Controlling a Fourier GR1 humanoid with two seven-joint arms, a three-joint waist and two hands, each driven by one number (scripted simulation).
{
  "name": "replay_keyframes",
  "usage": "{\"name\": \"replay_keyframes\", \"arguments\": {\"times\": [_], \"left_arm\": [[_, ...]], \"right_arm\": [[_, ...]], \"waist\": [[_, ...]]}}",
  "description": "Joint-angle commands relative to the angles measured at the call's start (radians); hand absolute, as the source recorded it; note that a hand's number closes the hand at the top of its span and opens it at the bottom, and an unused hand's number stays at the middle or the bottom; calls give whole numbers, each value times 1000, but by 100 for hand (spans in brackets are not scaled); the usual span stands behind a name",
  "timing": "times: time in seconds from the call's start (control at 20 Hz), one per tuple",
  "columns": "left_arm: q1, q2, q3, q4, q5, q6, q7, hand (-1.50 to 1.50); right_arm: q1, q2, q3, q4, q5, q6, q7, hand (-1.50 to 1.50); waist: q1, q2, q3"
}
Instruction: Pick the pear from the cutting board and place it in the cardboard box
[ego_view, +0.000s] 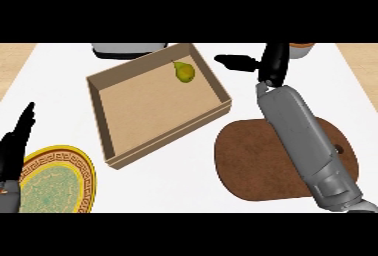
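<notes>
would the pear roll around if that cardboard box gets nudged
Probably a bit: the pear lies loose on the flat floor of the cardboard box, near its far corner, and its rounded body could roll. Its tapered shape would likely make it curve, and the nearby walls should stop it quickly.

A white counter (184, 165) is seen from above, edged by pale wood at both sides. On it are set a cardboard box (111, 135), a round brown cutting board (255, 160), a yellow patterned plate (55, 182), and a grey object (125, 49) at the far edge.
</notes>
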Motion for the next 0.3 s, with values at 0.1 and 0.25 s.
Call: {"name": "replay_keyframes", "arguments": {"times": [0.1, 0.25], "left_arm": [[-8, -22, -5, 39, -27, 33, -33, 0], [34, -16, 4, -14, -11, 10, -12, 0]], "right_arm": [[252, -137, 52, -366, 0, 141, 119, -150], [376, -199, 76, -513, -2, 218, 171, -150]], "waist": [[-9, 1, -1], [-1, 2, -1]]}}
